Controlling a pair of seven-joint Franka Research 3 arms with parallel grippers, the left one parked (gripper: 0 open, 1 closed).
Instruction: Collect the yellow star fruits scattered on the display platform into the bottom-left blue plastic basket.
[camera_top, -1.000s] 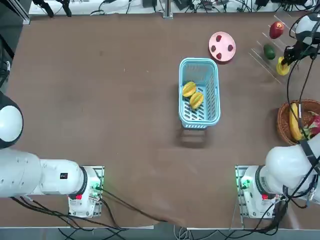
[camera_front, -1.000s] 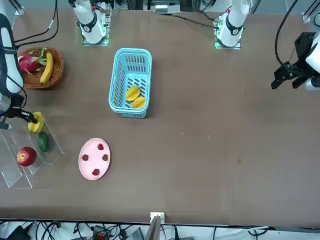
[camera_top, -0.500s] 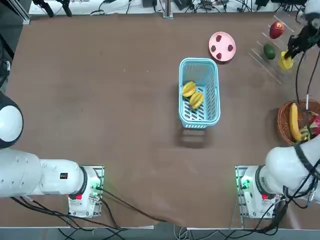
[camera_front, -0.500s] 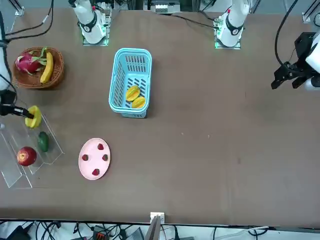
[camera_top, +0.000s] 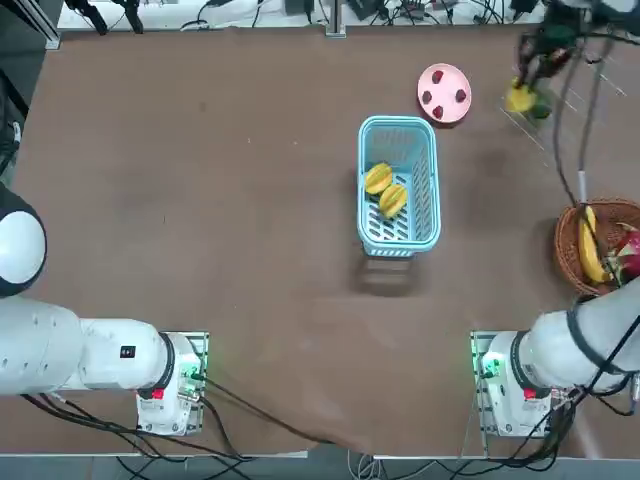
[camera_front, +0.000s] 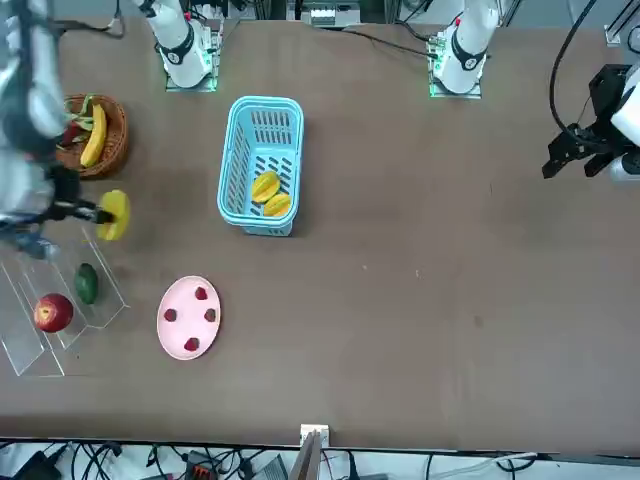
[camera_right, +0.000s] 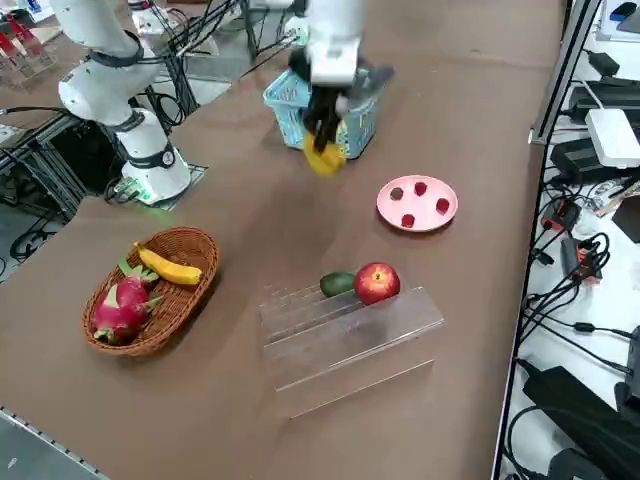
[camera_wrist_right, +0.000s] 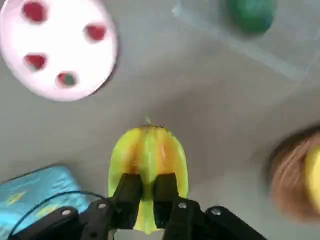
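**Aloft: third star fruit pinched in the right gripper**

Now the right gripper (camera_wrist_right: 147, 192) is clenched on a yellow star fruit (camera_wrist_right: 148, 165), carried in the air above the brown table (camera_top: 200, 200). In the wrist view the two dark fingers (camera_wrist_right: 129, 192) press the fruit's near end from either side, and most of its ridged body juts out beyond the tips. From overhead the fruit (camera_top: 519, 98) hangs at about 3 o'clock from the pink plate (camera_top: 444, 94) and 2 o'clock from the blue plastic basket (camera_top: 399, 186), well apart from the basket. Two more star fruits (camera_top: 385, 190) lie side by side inside that basket. The clear display platform (camera_right: 345, 335) carries a green fruit (camera_right: 337, 284) and a red apple (camera_right: 377, 282), a little apart. The wicker basket (camera_right: 150, 290) with a banana (camera_right: 168, 267) sits at the platform's 9 o'clock in the side view.
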